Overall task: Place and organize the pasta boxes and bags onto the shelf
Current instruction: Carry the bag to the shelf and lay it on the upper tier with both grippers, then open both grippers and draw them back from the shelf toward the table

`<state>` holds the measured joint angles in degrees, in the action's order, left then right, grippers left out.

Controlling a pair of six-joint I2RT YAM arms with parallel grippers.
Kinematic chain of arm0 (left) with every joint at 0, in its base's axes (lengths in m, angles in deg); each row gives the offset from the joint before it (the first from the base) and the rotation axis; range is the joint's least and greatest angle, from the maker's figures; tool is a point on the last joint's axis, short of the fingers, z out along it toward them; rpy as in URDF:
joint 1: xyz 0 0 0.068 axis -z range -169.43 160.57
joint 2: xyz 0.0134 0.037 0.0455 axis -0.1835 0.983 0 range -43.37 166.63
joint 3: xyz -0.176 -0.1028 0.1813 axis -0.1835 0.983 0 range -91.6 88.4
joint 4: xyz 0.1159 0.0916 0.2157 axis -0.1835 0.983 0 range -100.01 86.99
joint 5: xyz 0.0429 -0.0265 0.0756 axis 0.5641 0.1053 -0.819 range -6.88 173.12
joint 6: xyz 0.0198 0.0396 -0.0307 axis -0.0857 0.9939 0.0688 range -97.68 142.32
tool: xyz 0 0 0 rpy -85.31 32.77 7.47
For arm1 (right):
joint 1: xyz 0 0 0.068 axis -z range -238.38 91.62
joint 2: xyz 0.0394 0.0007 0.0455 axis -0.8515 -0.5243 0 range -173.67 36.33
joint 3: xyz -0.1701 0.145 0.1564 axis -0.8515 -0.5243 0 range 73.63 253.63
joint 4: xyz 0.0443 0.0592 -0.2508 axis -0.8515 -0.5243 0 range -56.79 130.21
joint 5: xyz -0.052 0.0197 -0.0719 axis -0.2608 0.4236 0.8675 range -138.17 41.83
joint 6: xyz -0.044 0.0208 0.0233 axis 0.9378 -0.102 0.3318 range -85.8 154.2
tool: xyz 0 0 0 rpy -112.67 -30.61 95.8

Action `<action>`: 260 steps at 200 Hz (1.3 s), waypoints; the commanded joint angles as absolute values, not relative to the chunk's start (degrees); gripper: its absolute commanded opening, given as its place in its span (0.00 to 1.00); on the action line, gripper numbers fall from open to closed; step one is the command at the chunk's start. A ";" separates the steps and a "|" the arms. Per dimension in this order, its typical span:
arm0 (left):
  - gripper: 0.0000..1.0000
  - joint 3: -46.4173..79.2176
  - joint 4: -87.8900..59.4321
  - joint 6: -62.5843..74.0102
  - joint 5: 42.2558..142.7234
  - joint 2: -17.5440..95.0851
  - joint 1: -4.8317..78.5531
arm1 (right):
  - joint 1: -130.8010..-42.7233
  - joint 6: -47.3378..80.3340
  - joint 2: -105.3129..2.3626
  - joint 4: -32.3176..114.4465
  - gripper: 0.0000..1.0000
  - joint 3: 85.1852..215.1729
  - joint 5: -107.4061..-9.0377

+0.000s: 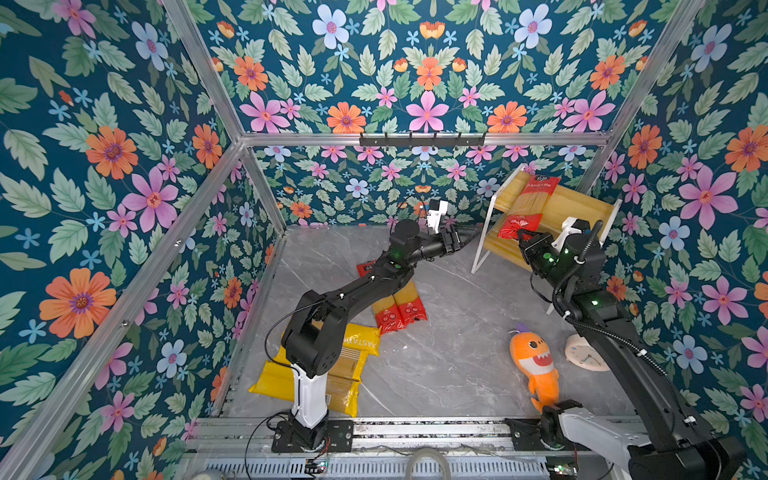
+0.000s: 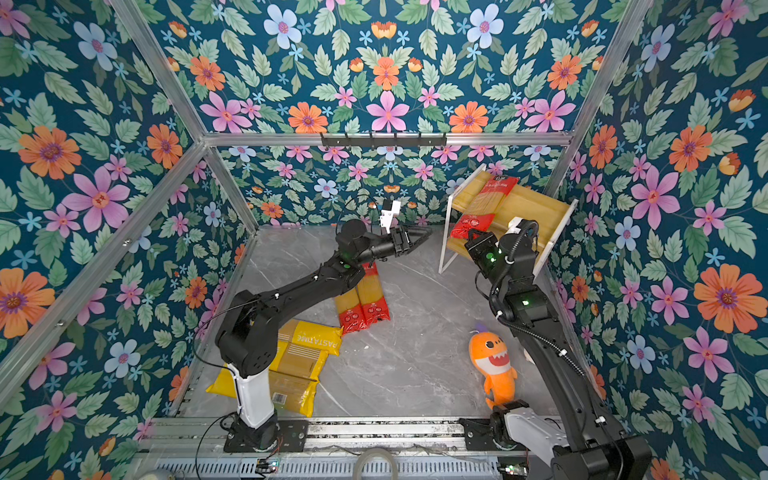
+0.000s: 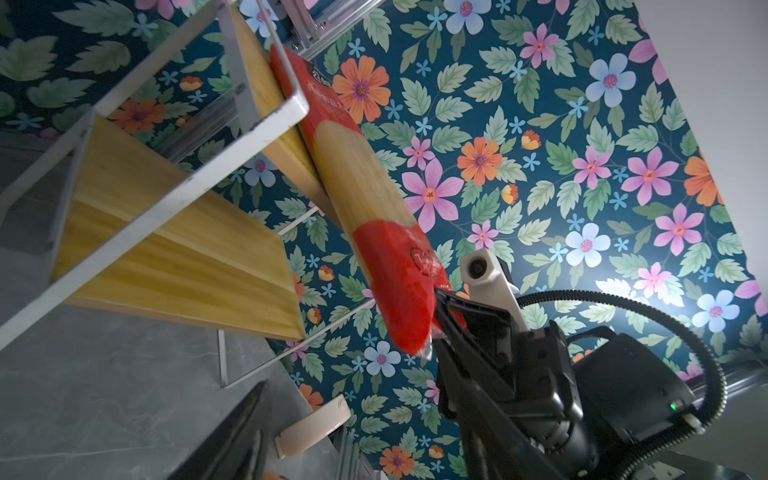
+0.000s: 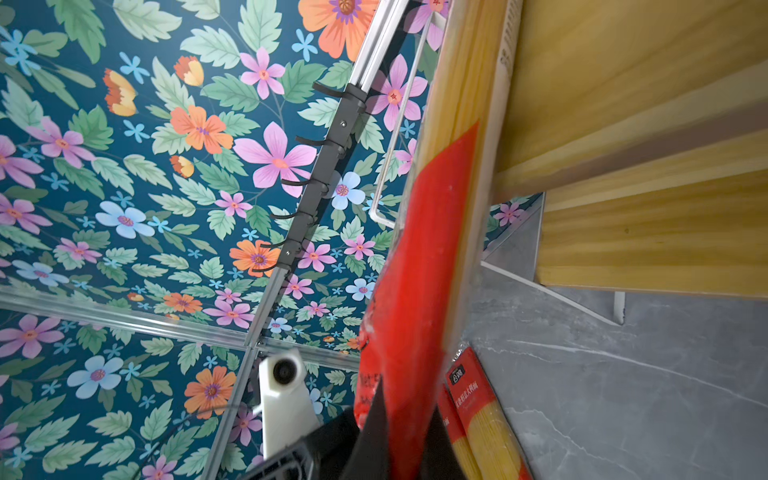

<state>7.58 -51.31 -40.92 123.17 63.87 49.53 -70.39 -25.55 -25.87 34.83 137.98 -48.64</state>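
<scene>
Right gripper (image 3: 439, 311): closed on the lower sealed end of the long red spaghetti pack with the clear middle window (image 1: 530, 203). The pack lies lengthwise down the upper slanted board of the small light-wood, white-framed shelf (image 1: 582, 206), and its held end overhangs the front edge.

Left gripper (image 2: 420, 237): stationed just beside the shelf's left frame. Nothing is held. The jaws appear parted, though this is poorly shown from above.

Risks noted:
- If the pack is released where it lies, it may slide down the slope and drop to the grey marbled tabletop (image 1: 457, 353).
- If it is pushed up too hard, the light shelf may be shoved back or tipped.
- The thin sealed end may be torn by the pinch.
</scene>
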 commanded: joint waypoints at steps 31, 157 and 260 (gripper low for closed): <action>0.72 21.34 -54.61 -35.88 120.29 56.37 48.28 | -70.05 -26.82 -32.08 38.05 0.00 144.67 -47.95; 0.72 28.53 -50.17 -30.92 118.78 51.15 47.31 | -69.28 -27.40 -38.70 35.67 0.24 147.88 -47.85; 0.71 35.18 -45.43 -27.32 117.14 49.00 40.82 | -78.30 -19.53 -26.47 19.77 0.75 139.63 -47.55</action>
